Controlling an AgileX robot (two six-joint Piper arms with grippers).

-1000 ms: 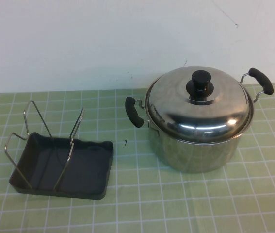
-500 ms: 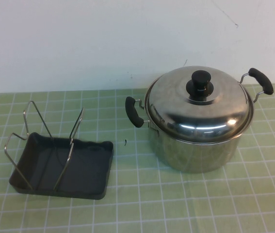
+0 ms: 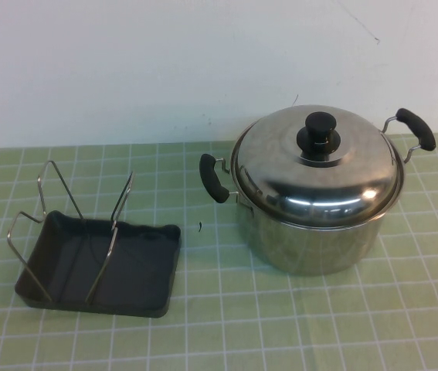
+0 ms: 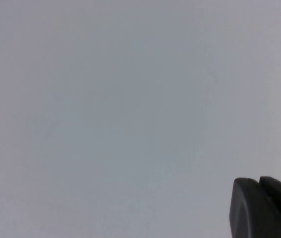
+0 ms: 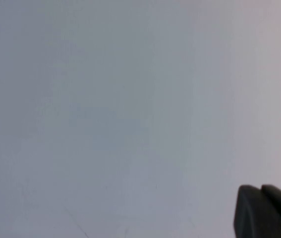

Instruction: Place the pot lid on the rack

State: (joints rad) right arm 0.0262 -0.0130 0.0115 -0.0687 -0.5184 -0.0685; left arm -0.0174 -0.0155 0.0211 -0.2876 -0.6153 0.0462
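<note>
The pot lid (image 3: 317, 166), domed shiny steel with a black knob (image 3: 318, 133), sits on the steel pot (image 3: 307, 236) at the right of the table. The rack (image 3: 137, 267), a dark grey tray with silver wire loops (image 3: 110, 232) standing up, is at the left. Neither arm shows in the high view. My left gripper (image 4: 259, 181) shows only in the left wrist view, its two fingertips together, facing a blank white wall. My right gripper (image 5: 260, 188) shows the same way in the right wrist view, fingertips together and empty.
The pot has two black handles, one at its left (image 3: 213, 178) and one at the back right (image 3: 417, 127). A green checked cloth (image 3: 226, 325) covers the table. A white wall stands behind.
</note>
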